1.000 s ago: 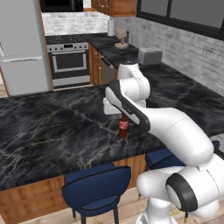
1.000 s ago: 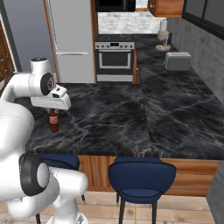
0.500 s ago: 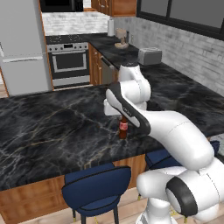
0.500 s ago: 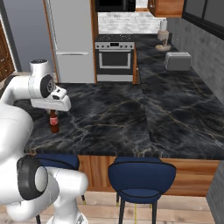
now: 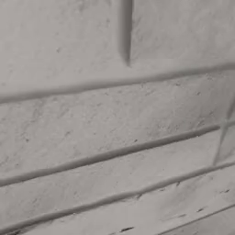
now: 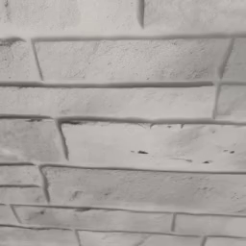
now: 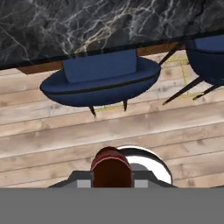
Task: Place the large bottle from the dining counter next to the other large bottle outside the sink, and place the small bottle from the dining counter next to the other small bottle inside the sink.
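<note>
Small bottle [image 7: 111,168], red label showing, body cut off, clamped in the tool [image 7: 111,181].

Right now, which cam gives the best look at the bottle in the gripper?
Hand view. The bottle sits bottom centre between the gripper's fingertips, its brown glass toward the camera, above wood floor and a blue stool. Both base views face a grey brick wall up close.

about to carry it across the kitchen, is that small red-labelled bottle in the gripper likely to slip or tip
The bottle looks smooth-sided, so it may be slippery. In the hand view it is gripped by its brown upper part, so its body probably hangs below and could swing. It appears small, so likely light. It is over the wooden floor, where a drop might break it.
</note>
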